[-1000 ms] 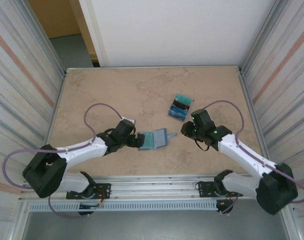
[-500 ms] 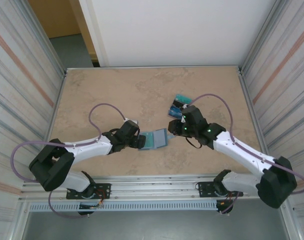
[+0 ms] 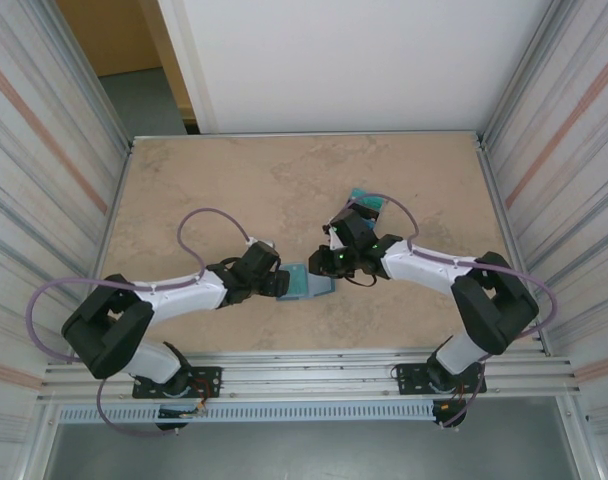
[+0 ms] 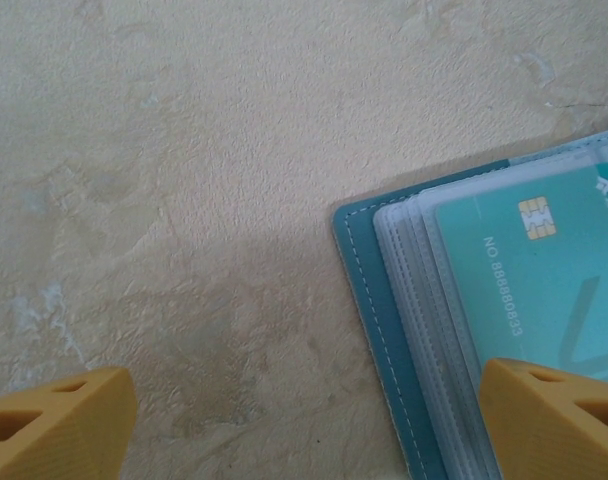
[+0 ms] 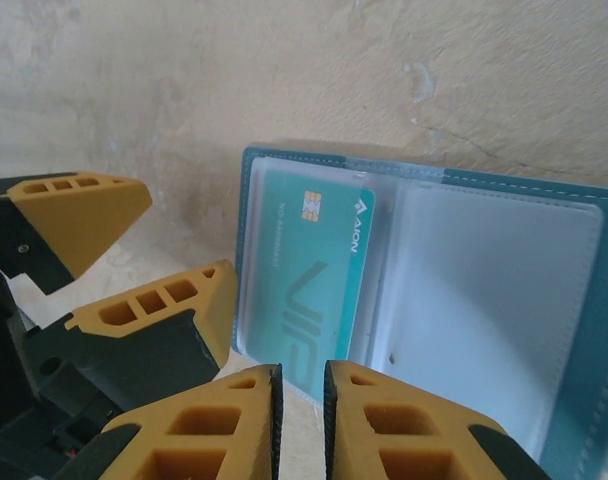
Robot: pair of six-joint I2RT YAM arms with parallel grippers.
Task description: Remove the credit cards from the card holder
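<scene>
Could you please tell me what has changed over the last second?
The right end effector swung left, from near the loose credit cards to the right edge of the card holder; whether it grips anything is unclear. The left end effector stayed open at the holder's left edge; holder and cards did not visibly move.

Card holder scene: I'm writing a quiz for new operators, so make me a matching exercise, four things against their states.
1 card holder
2 teal card
3 left hand
4 right hand

a fingers nearly together
b lying open on the table
c tucked inside the holder
d fingers wide apart

Pairs: 1-b, 2-c, 3-d, 4-a
</scene>
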